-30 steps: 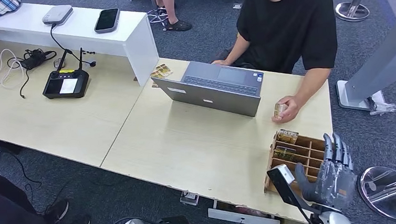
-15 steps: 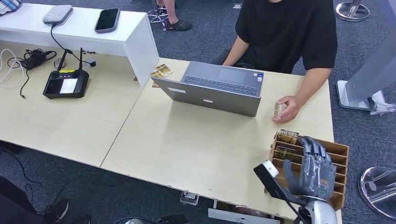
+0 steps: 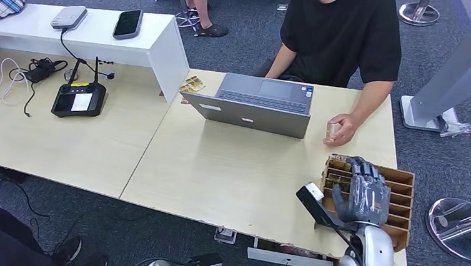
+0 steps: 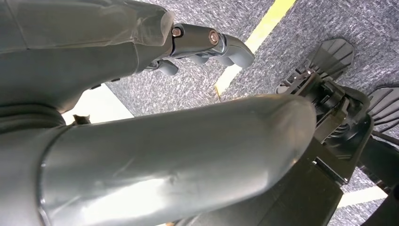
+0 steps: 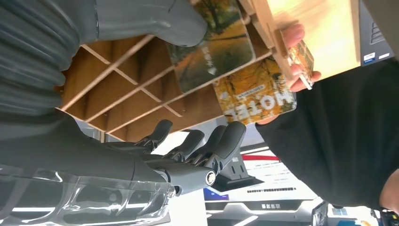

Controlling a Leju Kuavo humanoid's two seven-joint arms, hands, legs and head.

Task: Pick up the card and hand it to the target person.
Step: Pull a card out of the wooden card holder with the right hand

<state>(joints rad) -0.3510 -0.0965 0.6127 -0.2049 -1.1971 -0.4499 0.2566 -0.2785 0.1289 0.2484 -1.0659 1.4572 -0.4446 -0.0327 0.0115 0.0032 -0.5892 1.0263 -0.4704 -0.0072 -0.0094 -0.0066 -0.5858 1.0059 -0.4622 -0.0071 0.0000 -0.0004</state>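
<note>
Hovering over two cards (image 5: 211, 47) in the rack (image 3: 402, 191), right robot hand (image 3: 367, 192).

1. Card (image 5: 256, 96) standing in the wooden rack (image 5: 141, 101) — autumn-foliage print with "HOTEL" in large white capitals, seen upside down in the right wrist view. A smaller line of print sits beside the word; too small to read.
2. Second card (image 5: 211, 47) in the neighbouring slot, under the right hand's thumb (image 5: 155, 21) — small white lettering along one edge, blurred, not legible.
3. White poster or screen (image 5: 277, 181) behind the rack — rows of dark text under a red band, unreadable.
4. Laptop (image 3: 253, 103) — stickers by the keyboard, print too small to read.
</note>
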